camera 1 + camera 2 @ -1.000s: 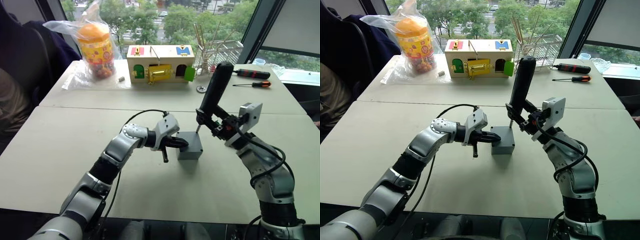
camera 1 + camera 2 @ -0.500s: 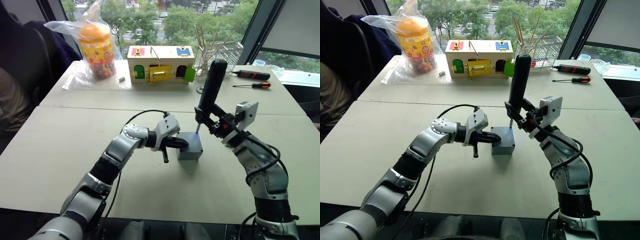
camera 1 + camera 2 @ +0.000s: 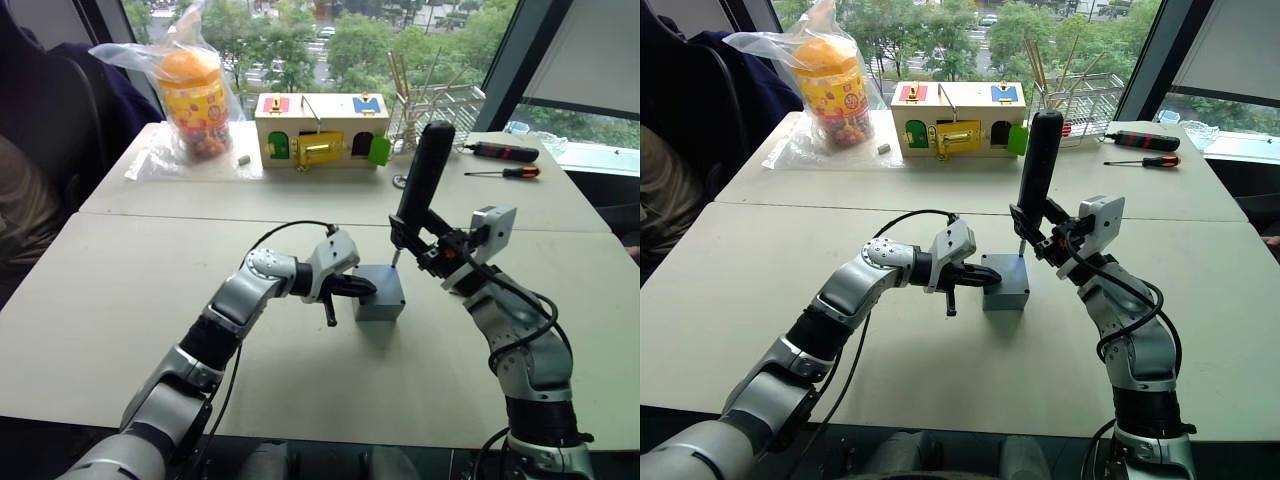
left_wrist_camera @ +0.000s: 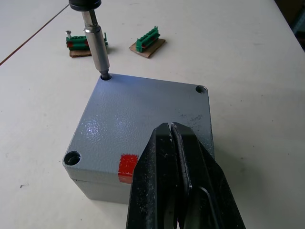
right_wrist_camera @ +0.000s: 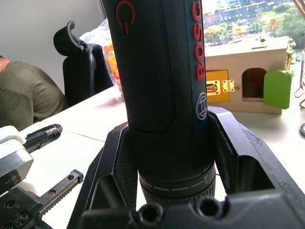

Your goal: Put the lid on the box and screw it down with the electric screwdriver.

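Observation:
The grey box (image 3: pixel 380 297) stands mid-table with the lid (image 4: pixel 143 114) lying on it; a red mark (image 4: pixel 127 167) shows on its left edge. My left gripper (image 4: pixel 170 128) is shut, its tips resting on the lid's top from the box's left side. In my right gripper (image 3: pixel 440 255), shut around its lower body, the black electric screwdriver (image 3: pixel 422 180) stands nearly upright. Its metal bit (image 4: pixel 97 45) sits in the lid's far corner hole. Two other corner holes (image 4: pixel 72 158) are visible in the left wrist view.
Along the back of the table are a wooden box with coloured doors (image 3: pixel 320 128), a bagged orange jar (image 3: pixel 190 95), a wire rack (image 3: pixel 440 105) and two hand screwdrivers (image 3: pixel 505 150). Green terminal blocks (image 4: pixel 148 42) lie just to the right of the grey box. A person (image 5: pixel 24 95) sits at the left.
The screwdriver's top has tipped slightly to the left with my right wrist, while its bit stays at the same corner. My left gripper and the box have not moved.

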{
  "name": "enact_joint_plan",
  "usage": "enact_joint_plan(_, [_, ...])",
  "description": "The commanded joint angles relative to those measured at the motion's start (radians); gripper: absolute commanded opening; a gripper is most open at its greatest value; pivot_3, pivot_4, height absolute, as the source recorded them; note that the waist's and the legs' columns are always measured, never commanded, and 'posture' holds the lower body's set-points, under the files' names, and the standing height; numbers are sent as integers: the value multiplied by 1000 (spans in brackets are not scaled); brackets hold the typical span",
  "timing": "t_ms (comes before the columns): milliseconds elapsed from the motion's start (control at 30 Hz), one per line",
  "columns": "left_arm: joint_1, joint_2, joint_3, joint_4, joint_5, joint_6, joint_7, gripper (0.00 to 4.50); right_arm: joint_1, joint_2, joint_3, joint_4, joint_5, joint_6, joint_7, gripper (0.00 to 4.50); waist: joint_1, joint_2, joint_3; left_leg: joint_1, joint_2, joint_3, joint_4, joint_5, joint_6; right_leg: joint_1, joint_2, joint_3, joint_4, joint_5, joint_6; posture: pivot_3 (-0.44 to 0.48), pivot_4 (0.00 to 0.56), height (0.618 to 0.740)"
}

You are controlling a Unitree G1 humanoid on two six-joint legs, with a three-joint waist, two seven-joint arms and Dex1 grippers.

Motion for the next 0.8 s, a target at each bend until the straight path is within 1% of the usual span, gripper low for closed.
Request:
enact_joint_plan(33, [2,-2,-8,3,11,2,-1,0,89,2,69,118,-29,82,11,1760,0,0,0,0,0,0,0,0,0,0,0,0,0,0,0,0,150,740])
enact_joint_plan(233, [-3,-7,-6,15,13,-4,1,0,77,-15,64,72,-34,81,5,1760,1,1,0,0,0,-1,-1,0,0,2,0,0,-5,0,0,0,150,740])
enact_joint_plan(400, [-1,-13,-6,19,14,-10,3,0,13,-37,-6,-65,41,149,-45,1760,3,4,4,0,0,-1,-1,0,0,5,1,0,-10,0,0,0,150,740])
enact_joint_plan(467, [0,-15,-7,22,15,-13,3,0,-33,-59,-36,-125,82,206,-69,1760,3,7,6,-1,0,-1,-1,0,0,5,0,0,-11,0,0,0,150,740])
enact_joint_plan(567, [0,-23,-5,29,12,-25,2,0,-124,-101,-81,-210,149,300,-109,1760,4,12,14,-9,-1,-1,1,1,-1,-2,0,1,-11,0,0,0,150,740])
enact_joint_plan(600, [-1,-26,-5,32,11,-30,-1,0,-151,-110,-98,-227,175,326,-122,1760,4,14,18,-9,-1,-1,2,1,-1,-2,0,1,-11,0,0,0,150,740])
enact_joint_plan(733, [-5,-37,1,37,11,-41,-3,0,-276,-120,-194,-265,309,430,-212,1760,2,18,27,-16,0,-1,1,1,-2,-6,0,0,-10,0,0,0,150,740])
enact_joint_plan(800, [-7,-40,10,30,5,-39,-2,0,-314,-141,-213,-271,322,509,-278,1760,4,19,30,-17,-1,-1,2,1,-2,-7,0,0,-9,0,0,0,150,740])
